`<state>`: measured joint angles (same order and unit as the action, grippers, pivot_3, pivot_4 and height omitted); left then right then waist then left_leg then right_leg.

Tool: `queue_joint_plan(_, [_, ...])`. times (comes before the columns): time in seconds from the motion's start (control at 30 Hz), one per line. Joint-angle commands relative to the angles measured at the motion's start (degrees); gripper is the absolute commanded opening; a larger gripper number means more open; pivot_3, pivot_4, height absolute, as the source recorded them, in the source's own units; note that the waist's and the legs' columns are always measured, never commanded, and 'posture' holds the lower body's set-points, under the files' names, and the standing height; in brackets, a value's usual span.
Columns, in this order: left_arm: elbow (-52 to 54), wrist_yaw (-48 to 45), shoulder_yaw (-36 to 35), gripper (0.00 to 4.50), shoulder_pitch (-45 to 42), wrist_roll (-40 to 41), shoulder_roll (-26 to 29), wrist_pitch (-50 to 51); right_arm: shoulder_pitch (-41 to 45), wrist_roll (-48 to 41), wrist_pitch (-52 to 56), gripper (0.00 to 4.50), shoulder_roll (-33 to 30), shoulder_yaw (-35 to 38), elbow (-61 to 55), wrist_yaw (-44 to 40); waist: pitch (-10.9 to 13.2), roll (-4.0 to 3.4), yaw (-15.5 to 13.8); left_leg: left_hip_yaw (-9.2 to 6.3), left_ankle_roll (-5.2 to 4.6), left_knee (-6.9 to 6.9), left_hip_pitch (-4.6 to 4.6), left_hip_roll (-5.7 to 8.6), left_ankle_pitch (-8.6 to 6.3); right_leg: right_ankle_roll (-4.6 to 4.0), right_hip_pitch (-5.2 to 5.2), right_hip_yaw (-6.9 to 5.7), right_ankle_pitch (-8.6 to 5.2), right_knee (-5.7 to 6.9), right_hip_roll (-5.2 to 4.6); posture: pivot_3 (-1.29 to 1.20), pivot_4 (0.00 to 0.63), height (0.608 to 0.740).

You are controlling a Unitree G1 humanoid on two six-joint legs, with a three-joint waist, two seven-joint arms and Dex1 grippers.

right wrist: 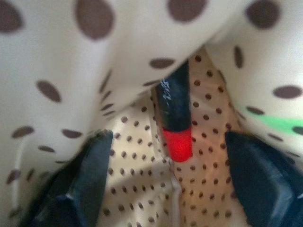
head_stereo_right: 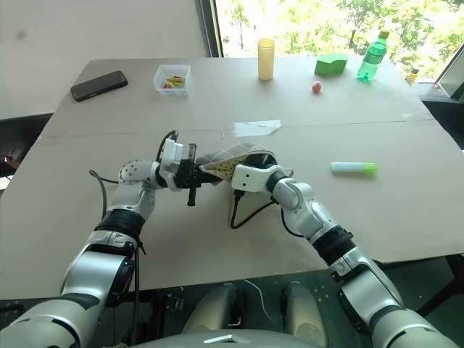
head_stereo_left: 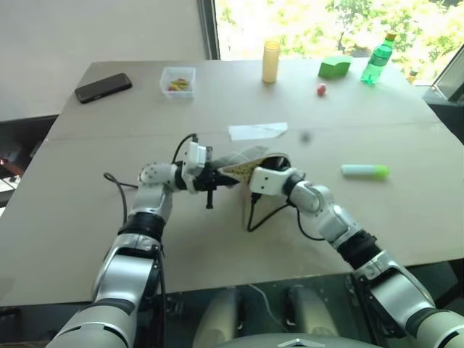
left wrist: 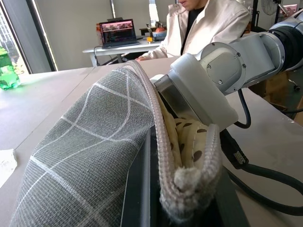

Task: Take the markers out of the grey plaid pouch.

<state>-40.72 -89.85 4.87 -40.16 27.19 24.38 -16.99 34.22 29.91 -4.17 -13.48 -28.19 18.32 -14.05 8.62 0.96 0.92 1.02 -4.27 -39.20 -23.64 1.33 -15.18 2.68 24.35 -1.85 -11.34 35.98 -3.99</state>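
My left gripper (head_stereo_left: 217, 176) is clenched on the zipper edge of the grey plaid pouch (left wrist: 90, 156), holding its mouth up so my right gripper (right wrist: 165, 177) can reach inside. There my right jaws stand apart, grasping nothing, a black marker with a red end (right wrist: 174, 118) just ahead between them; dotted lining crowds both sides. One green marker (head_stereo_left: 365, 171) lies well off to my right.

Office: laptop (left wrist: 116, 32) on a desk (left wrist: 110, 48), windows
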Motion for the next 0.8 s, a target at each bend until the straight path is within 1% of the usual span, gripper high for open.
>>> queue_joint_plan(0.03, [4.37, -2.65, -0.65, 0.00, -0.76, 1.75, -1.73, 0.52, 0.21, -0.84, 1.18, 1.77, -1.22, 2.10, 1.01, -1.54, 0.00, 0.00, -0.01, 0.00, 0.00, 0.00, 0.00, 0.00, 0.00, 0.00, 0.00, 0.00, 0.00, 0.00, 0.00, 0.00, 0.150, 0.740])
queue_joint_plan(0.07, [3.53, -2.65, -1.13, 0.00, -1.06, 1.45, -1.82, 0.59, -0.10, -1.27, 1.29, 1.63, -1.68, 2.43, 0.11, -2.20, 0.00, 0.00, -0.03, 0.00, 0.00, 0.00, 0.00, 0.00, 0.00, 0.00, 0.00, 0.00, 0.00, 0.00, 0.00, 0.00, 0.150, 0.740])
queue_joint_plan(0.1, [2.78, -2.58, -1.62, 0.00, -1.38, 1.17, -1.94, 0.72, -0.40, -1.62, 1.46, 0.98, -2.16, 2.74, -0.87, -2.74, 0.00, 0.00, -0.05, 0.00, 0.00, 0.00, 0.00, 0.00, 0.00, 0.00, 0.00, 0.00, 0.00, 0.00, 0.00, 0.00, 0.150, 0.740])
queue_joint_plan(0.13, [1.93, -2.44, -2.06, 0.00, -1.71, 0.90, -2.02, 0.82, -0.84, -1.86, 1.73, 0.59, -2.86, 3.13, -2.44, -3.35, 0.00, -0.01, -0.12, 0.00, 0.00, 0.00, 0.00, 0.01, 0.00, 0.00, 0.00, 0.00, 0.00, -0.01, -0.01, 0.00, 0.150, 0.740])
queue_joint_plan(0.17, [1.01, -2.12, -2.46, 0.00, -2.08, 0.63, -2.12, 1.07, -1.59, -2.46, 2.23, 0.11, -3.68, 3.71, -4.65, -4.47, 0.00, 0.00, -0.16, 0.00, 0.00, 0.00, -0.01, 0.01, 0.00, 0.00, 0.00, 0.00, 0.00, -0.01, -0.01, 0.00, 0.150, 0.740])
queue_joint_plan(0.2, [0.37, -1.91, -2.76, 0.00, -2.36, 0.38, -2.25, 1.25, -2.06, -2.88, 2.59, 0.04, -4.23, 4.10, -6.10, -5.25, 0.00, 0.00, -0.23, 0.00, 0.00, 0.00, -0.02, 0.02, 0.00, 0.00, 0.00, 0.00, 0.00, -0.02, -0.01, 0.00, 0.150, 0.740])
queue_joint_plan(0.5, [-6.20, -0.50, -6.23, 0.00, -5.58, -0.43, -2.85, 4.09, -8.53, -7.22, 10.79, 0.04, -10.62, 9.50, -28.56, -15.78, 0.01, -0.02, -0.14, 0.00, -0.02, -0.01, -0.03, 0.01, -0.01, 0.00, 0.01, -0.01, 0.00, -0.01, 0.00, 0.00, 0.150, 0.740])
queue_joint_plan(0.67, [-9.26, -0.71, -7.69, 0.00, -7.25, -0.88, -2.75, 4.01, -10.11, -9.15, 15.38, 0.04, -12.30, 11.24, -35.27, -19.15, 0.01, -0.01, -0.24, -0.02, -0.02, -0.02, -0.04, 0.00, -0.01, 0.01, 0.00, -0.03, 0.00, 0.00, 0.00, 0.00, 0.150, 0.740])
queue_joint_plan(0.8, [-10.57, -1.23, -7.90, 0.00, -8.26, -1.38, -2.73, 3.67, -10.00, -9.13, 18.50, 0.04, -13.32, 10.76, -37.31, -21.18, 0.01, -0.01, -0.29, -0.02, -0.03, -0.03, -0.04, 0.02, -0.02, 0.01, 0.00, -0.03, 0.00, -0.02, -0.01, 0.00, 0.150, 0.740])
